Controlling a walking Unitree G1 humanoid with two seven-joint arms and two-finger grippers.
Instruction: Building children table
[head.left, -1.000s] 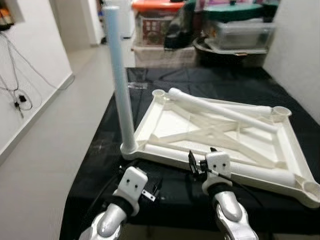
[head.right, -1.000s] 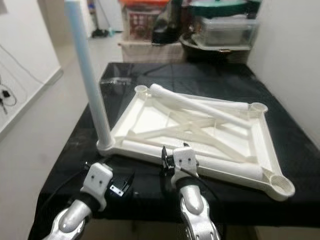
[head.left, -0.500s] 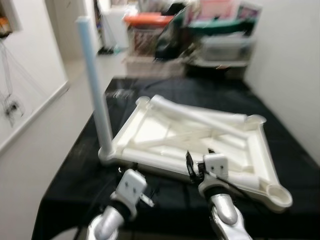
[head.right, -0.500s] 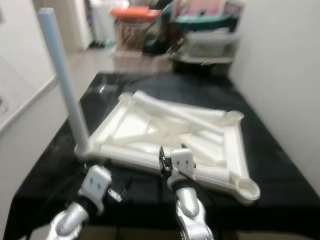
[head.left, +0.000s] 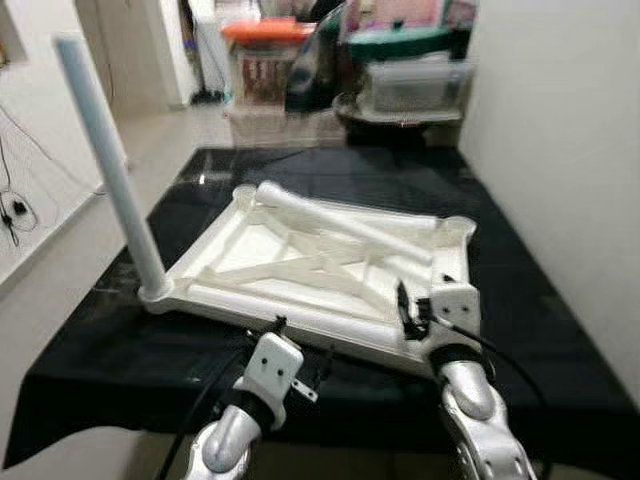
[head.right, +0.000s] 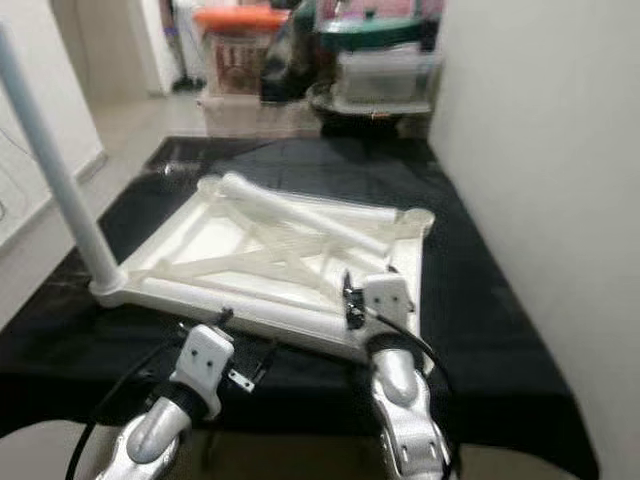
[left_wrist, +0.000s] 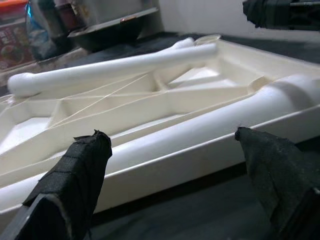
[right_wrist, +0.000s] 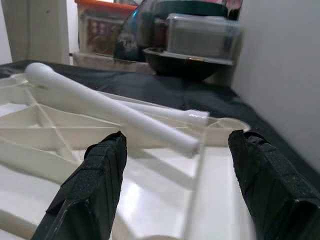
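Observation:
A white children's tabletop lies upside down on the black-covered table. One pale leg stands upright in its near-left corner socket. A loose white leg lies slantwise across the ribs, and another rests along the near rim. My left gripper hovers open just before the near rim, fingers apart around empty space. My right gripper is open over the near-right corner, its fingers wide, looking along the slanted leg.
Stacked storage boxes and an orange-lidded bin stand beyond the table's far end. A white wall runs close along the right side. Open floor lies to the left, with cables by the left wall.
The whole picture has shifted left, so the camera moved right. My right gripper now sits over the tabletop's near-right corner instead of mid-rim. Both grippers stay open.

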